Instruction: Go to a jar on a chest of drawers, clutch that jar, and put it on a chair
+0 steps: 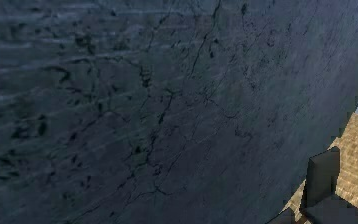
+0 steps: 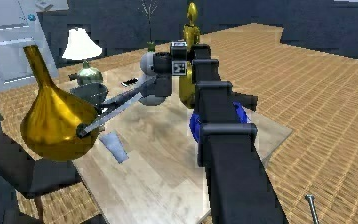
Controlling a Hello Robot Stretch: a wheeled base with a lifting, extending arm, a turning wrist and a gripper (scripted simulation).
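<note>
Forward view: dark blue-grey cracked wall point(image 1: 137, 110) across most of the frame. A strip of wood floor point(image 1: 355, 145) runs down the right side, with a dark chair point(image 1: 322, 185) on it at the bottom right corner. Arm side view: the dark arm point(image 2: 237, 170) rises from the bottom edge over a pale wood table point(image 2: 157, 175). Two white squares point(image 2: 177, 66) at the arm's far end carry black marks, a pattern and not readable text. The gripper point(image 2: 87, 127) points down-left toward the table's left edge. Its thin fingers point(image 2: 112, 112) end at a big gold vase point(image 2: 49, 120), round-bellied with a long flared neck. Cannot tell if this vase is the jar. The vase overlaps the table's left edge and a dark chair point(image 2: 27, 175) beside that edge. Cannot tell if it rests on something or is held, nor if the fingers are spread or pressed together. Near the table's far left corner stand a lamp point(image 2: 80, 44) with a white shade and a dark bowl point(image 2: 93, 95). At the far edge are twigs point(image 2: 149, 15) in a small pot and a tall gold thing point(image 2: 192, 15), partly behind the arm. A blue round thing point(image 2: 196, 127) sits on the table just beside the arm. A small pale thing point(image 2: 115, 148) lies near the left edge. White door point(image 2: 12, 50) at top left. No print legible anywhere.
</note>
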